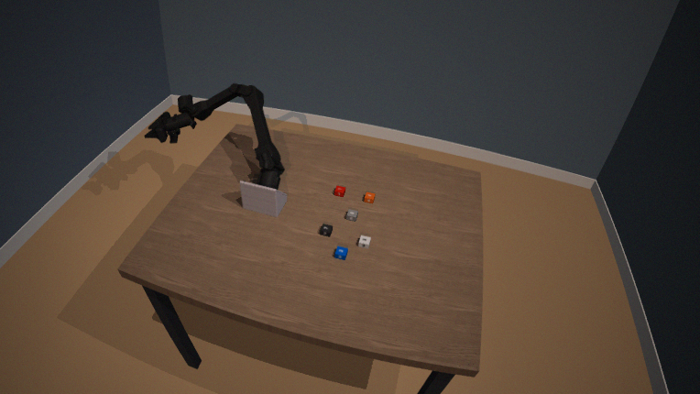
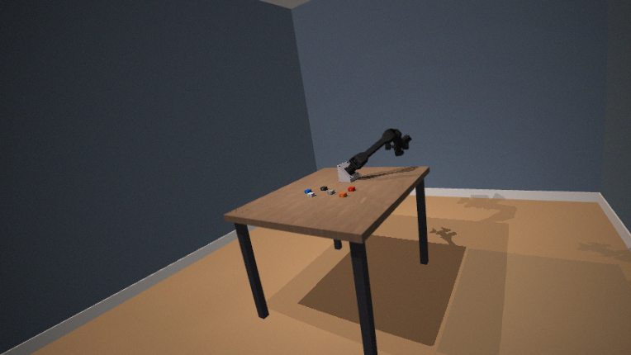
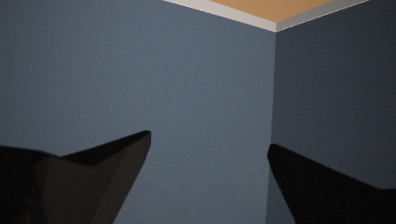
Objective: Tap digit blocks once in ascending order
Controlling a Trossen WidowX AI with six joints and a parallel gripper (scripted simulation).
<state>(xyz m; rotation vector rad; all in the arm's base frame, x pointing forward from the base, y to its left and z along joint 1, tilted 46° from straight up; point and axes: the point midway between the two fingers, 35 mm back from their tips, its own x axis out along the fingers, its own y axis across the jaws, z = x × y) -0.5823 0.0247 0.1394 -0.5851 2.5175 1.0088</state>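
Observation:
A red block [image 1: 340, 191] [image 2: 351, 189], an orange block [image 1: 369, 197] [image 2: 343, 195], a grey block [image 1: 351, 214] [image 2: 330, 191], a black block [image 1: 326, 230] [image 2: 324, 188], a white block [image 1: 364, 241] [image 2: 310, 194] and a blue block [image 1: 341, 253] [image 2: 307, 191] stand apart on the table [image 1: 416, 293] [image 2: 300, 215]. Their digits are too small to read. My gripper [image 3: 210, 143] is open and empty. In the top view it hangs in the air beyond the table's far left edge, well away from every block. No block shows in the wrist view.
The arm's light grey base mount [image 1: 259, 199] [image 2: 346, 172] stands on the table, left of the blocks in the top view. The wrist view shows a room corner with a white skirting board [image 3: 225, 15].

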